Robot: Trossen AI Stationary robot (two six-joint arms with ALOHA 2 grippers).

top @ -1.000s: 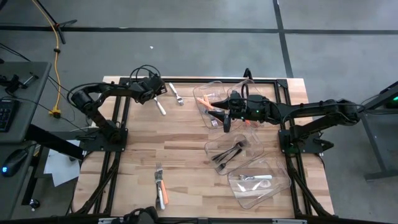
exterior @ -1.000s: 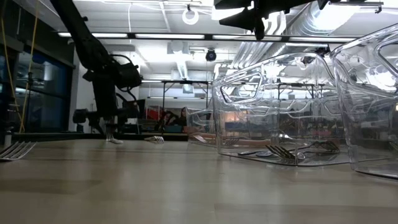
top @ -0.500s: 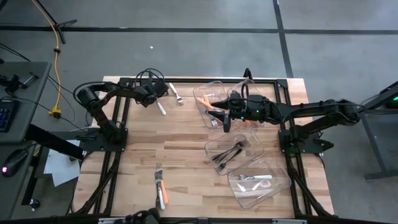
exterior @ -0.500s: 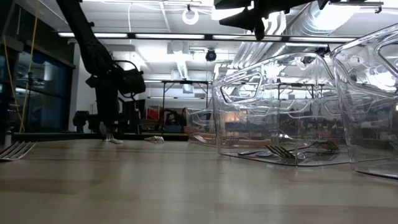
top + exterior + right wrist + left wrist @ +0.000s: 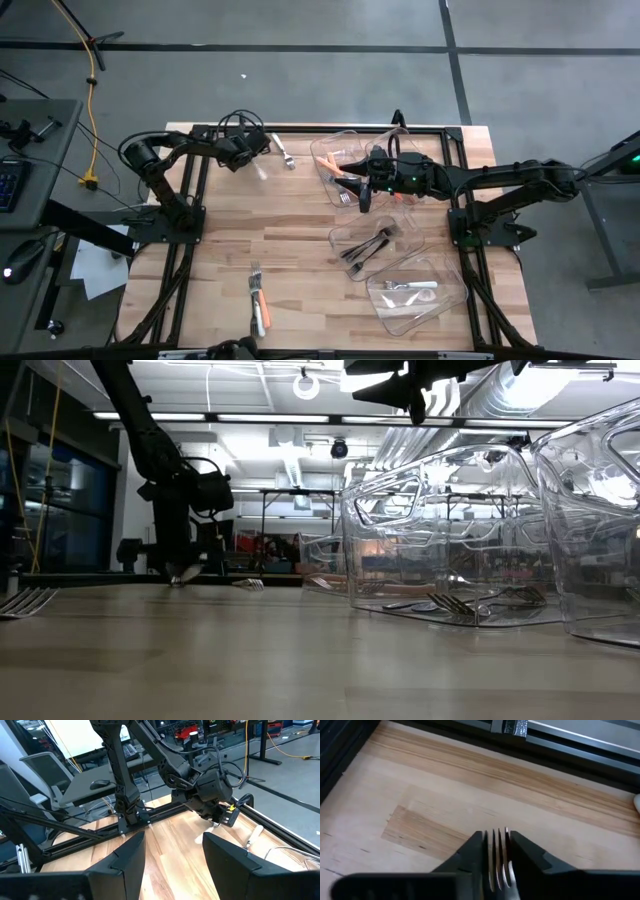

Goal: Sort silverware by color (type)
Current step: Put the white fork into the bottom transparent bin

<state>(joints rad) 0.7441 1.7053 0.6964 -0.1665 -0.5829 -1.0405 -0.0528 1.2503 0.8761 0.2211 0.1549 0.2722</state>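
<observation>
The table carries four clear bins partly filled, with loose silverware near its front edge. Over the far bin the right gripper is held agape. The left gripper is clamped on a fork by its tines; so short a hold could let it slip or swivel when lifted.

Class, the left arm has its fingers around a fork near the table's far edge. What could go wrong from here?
1. The left gripper pinches the fork at its metal tines, not its handle, so it may swivel or slip when lifted.
2. A second fork lies close by and could get knocked.
3. The right gripper hovers open over the bin; carrying the fork there could crowd the arms.
</observation>
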